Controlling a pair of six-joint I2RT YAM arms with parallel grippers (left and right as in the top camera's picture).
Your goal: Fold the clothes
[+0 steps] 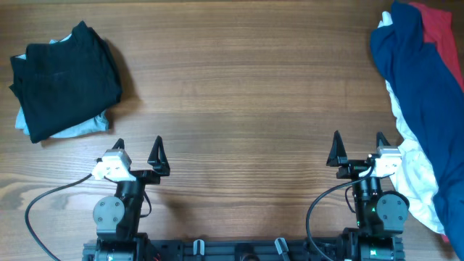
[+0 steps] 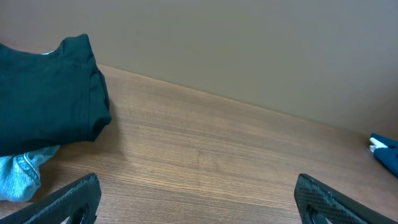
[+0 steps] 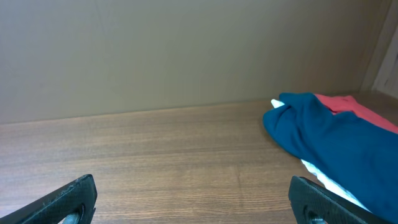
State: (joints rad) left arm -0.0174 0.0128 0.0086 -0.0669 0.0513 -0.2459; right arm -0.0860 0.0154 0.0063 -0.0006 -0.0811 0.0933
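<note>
A folded black garment (image 1: 65, 76) lies at the table's far left on top of a light-blue denim piece (image 1: 80, 129); both show in the left wrist view, black (image 2: 43, 99) over denim (image 2: 18, 177). A heap of clothes lies along the right edge: navy blue (image 1: 424, 94) over red (image 1: 442, 32) and white (image 1: 420, 177). The right wrist view shows the navy (image 3: 336, 140), red (image 3: 354, 109) and white (image 3: 326, 180). My left gripper (image 1: 138, 152) (image 2: 199, 202) is open and empty near the front edge. My right gripper (image 1: 357, 148) (image 3: 193, 202) is open and empty, just left of the white cloth.
The wooden table (image 1: 239, 101) stretches bare between the two piles. Black cables (image 1: 43, 206) loop beside both arm bases at the front edge. A plain wall (image 3: 186, 50) stands behind the table's far edge.
</note>
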